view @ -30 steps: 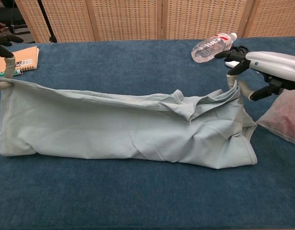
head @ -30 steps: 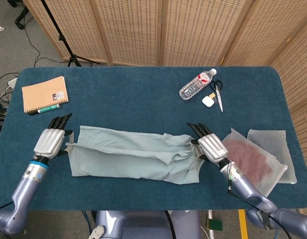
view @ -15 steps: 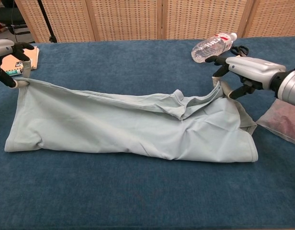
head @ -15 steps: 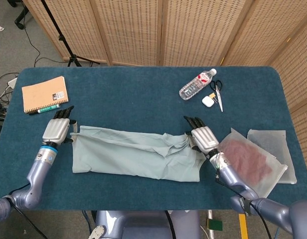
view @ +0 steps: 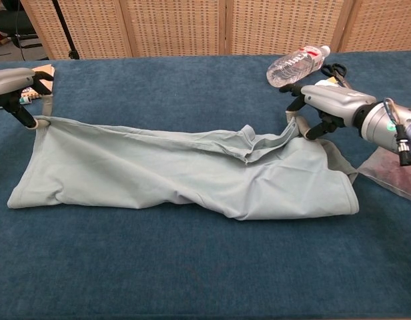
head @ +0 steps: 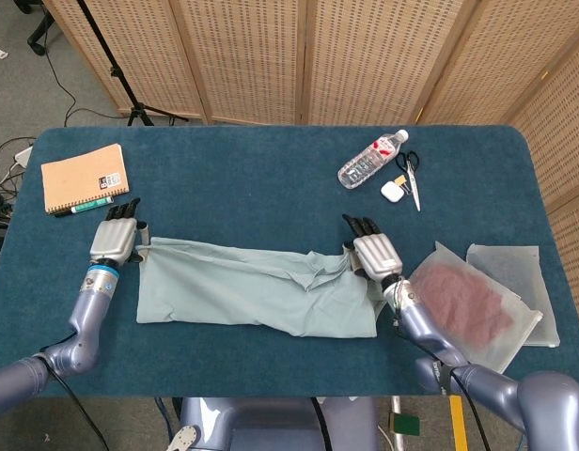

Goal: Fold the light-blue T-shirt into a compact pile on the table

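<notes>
The light-blue T-shirt lies as a long folded band across the near half of the table, its neck opening rumpled right of middle. My left hand pinches the shirt's far left corner, lifted a little off the cloth below. At the other end, my right hand pinches the far right corner beside the neck, also raised. The shirt's near edge rests flat on the table.
A tan notebook with a green pen lies far left. A water bottle, scissors and a small white case sit at the back right. Clear bags with a reddish cloth lie just right of my right hand.
Both hands have carried the shirt's far edge away from me across the table. The shirt has been drawn out flatter and narrower, and its near edge has slid back with it.
</notes>
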You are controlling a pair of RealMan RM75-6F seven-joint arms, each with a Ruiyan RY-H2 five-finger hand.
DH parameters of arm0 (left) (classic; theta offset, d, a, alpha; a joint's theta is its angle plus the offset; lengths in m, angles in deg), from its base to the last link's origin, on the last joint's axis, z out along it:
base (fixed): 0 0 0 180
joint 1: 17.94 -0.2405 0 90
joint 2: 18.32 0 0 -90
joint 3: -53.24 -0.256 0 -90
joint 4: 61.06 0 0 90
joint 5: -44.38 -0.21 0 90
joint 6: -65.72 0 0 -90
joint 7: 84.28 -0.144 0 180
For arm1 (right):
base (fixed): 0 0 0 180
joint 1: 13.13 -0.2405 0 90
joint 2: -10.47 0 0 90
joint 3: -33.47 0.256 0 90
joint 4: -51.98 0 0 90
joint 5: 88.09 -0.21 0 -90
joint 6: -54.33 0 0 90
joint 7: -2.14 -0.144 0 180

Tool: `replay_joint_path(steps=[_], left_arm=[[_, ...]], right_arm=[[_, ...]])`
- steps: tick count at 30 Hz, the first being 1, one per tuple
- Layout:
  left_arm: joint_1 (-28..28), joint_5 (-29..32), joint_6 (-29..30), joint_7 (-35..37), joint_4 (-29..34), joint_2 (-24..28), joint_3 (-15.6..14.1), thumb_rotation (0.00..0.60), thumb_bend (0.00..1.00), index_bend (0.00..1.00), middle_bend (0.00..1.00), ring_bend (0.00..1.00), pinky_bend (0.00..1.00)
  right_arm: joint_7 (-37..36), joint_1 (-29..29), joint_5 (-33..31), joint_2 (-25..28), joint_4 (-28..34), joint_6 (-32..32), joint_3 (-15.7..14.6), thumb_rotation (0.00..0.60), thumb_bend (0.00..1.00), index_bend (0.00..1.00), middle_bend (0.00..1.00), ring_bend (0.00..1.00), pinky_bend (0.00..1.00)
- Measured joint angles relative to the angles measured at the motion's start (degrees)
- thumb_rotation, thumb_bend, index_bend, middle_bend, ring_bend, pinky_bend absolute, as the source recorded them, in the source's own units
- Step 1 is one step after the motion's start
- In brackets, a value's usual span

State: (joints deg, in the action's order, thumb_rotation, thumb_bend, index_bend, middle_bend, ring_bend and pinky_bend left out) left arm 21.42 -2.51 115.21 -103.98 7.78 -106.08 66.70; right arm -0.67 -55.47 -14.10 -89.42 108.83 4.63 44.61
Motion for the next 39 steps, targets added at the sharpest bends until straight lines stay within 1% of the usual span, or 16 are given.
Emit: replay_joint_path(steps=[2,3,4,5,6,10,14,20,27,33,34,35,36,37,38,39], left_arm=[[0.33,0.99,0.33,-1.46,-0.64,-0.69,-0.09,0.600,0.49,0.49,0.00,0.00,0.00],[0.45,1.44,0.42,-1.89,-0.81,-0.96,-0.10,0.600,0.46,0.25,0.00,0.00,0.00],[0.60,2.00,0.53,-2.11,-0.99,-1.34,-0.09,0.600,0.44,0.11,0.00,0.00,0.00],[0.68,2.21,0.63,-2.07,-1.05,-1.56,-0.04,0.600,0.41,0.04,0.00,0.00,0.00],[0.69,2.15,0.74,-1.89,-1.05,-1.64,0.00,0.600,0.38,0.00,0.00,0.00,0.00],[0.49,0.28,1.78,-0.29,-1.12,-1.91,0.06,0.600,0.35,0.00,0.00,0.00,0.00],[0.29,-0.62,2.23,0.07,-0.86,-1.70,-0.17,0.600,0.34,0.00,0.00,0.00,0.00],[-0.22,-0.78,3.26,-0.07,2.07,-0.08,-0.13,0.600,0.34,0.00,0.00,0.00,0.00],[-1.20,-2.13,5.18,0.41,6.11,2.33,-0.20,0.600,0.34,0.00,0.00,0.00,0.00],[-1.69,-2.05,6.22,-0.67,8.94,4.08,-0.51,0.600,0.34,0.00,0.00,0.00,0.00],[-1.74,-1.87,6.34,-0.93,9.39,4.32,-0.57,0.600,0.34,0.00,0.00,0.00,0.00],[-1.77,-1.78,6.45,-1.06,9.68,4.46,-0.62,0.600,0.34,0.00,0.00,0.00,0.00],[-1.81,-1.72,6.54,-1.14,9.91,4.57,-0.67,0.600,0.34,0.00,0.00,0.00,0.00],[-1.86,-1.70,6.63,-1.18,10.15,4.69,-0.75,0.600,0.35,0.00,0.00,0.00,0.00],[-1.89,-1.72,6.68,-1.19,10.31,4.75,-0.82,0.600,0.35,0.00,0.00,0.00,0.00],[-1.93,-1.75,6.74,-1.20,10.48,4.82,-0.88,0.600,0.35,0.00,0.00,0.00,0.00]], right_arm=[[-0.04,-0.19,-0.14,-0.43,-0.79,0.25,0.07,0.600,0.76,0.63,0.00,0.00,0.00],[-0.10,-0.25,-0.17,-0.60,-1.14,0.33,0.09,0.600,0.76,0.63,0.00,0.00,0.00],[-0.28,-0.35,-0.20,-0.89,-1.66,0.44,0.11,0.600,0.76,0.63,0.00,0.00,0.00],[-0.38,-0.39,-0.21,-0.98,-1.86,0.49,0.12,0.600,0.76,0.63,0.00,0.00,0.00],[-0.52,-0.43,-0.22,-1.11,-2.15,0.56,0.12,0.600,0.76,0.63,0.00,0.00,0.00],[-1.21,-0.56,-0.20,-1.49,-3.15,0.74,0.16,0.600,0.76,0.63,0.00,0.00,0.00],[-1.54,-0.53,-0.29,-1.53,-3.58,1.00,0.13,0.600,0.76,0.63,0.00,0.00,0.00],[-0.82,-0.26,-1.07,-1.83,-4.23,0.70,0.46,0.600,0.76,0.63,0.00,0.00,0.00],[2.45,0.18,-3.88,-2.56,-4.94,0.56,1.49,0.600,0.76,0.63,0.00,0.00,0.00],[5.93,1.12,-6.59,-1.92,-3.43,0.64,2.15,0.600,0.78,0.62,0.00,0.00,0.00],[6.58,1.30,-6.90,-1.57,-2.89,0.99,2.04,0.600,0.78,0.59,0.00,0.00,0.00],[7.03,1.41,-7.15,-1.27,-2.54,1.43,1.88,0.600,0.77,0.50,0.00,0.00,0.00],[7.45,1.50,-7.44,-0.94,-2.14,2.01,1.72,0.600,0.76,0.35,0.00,0.00,0.00],[7.93,1.59,-7.91,-0.43,-1.48,2.95,1.51,0.600,0.75,0.24,0.00,0.00,0.00],[8.29,1.63,-8.39,-0.01,-0.88,3.77,1.39,0.600,0.73,0.10,0.00,0.00,0.00],[8.67,1.68,-9.00,0.42,-0.20,4.57,1.32,0.600,0.72,0.02,0.00,0.00,0.00]])
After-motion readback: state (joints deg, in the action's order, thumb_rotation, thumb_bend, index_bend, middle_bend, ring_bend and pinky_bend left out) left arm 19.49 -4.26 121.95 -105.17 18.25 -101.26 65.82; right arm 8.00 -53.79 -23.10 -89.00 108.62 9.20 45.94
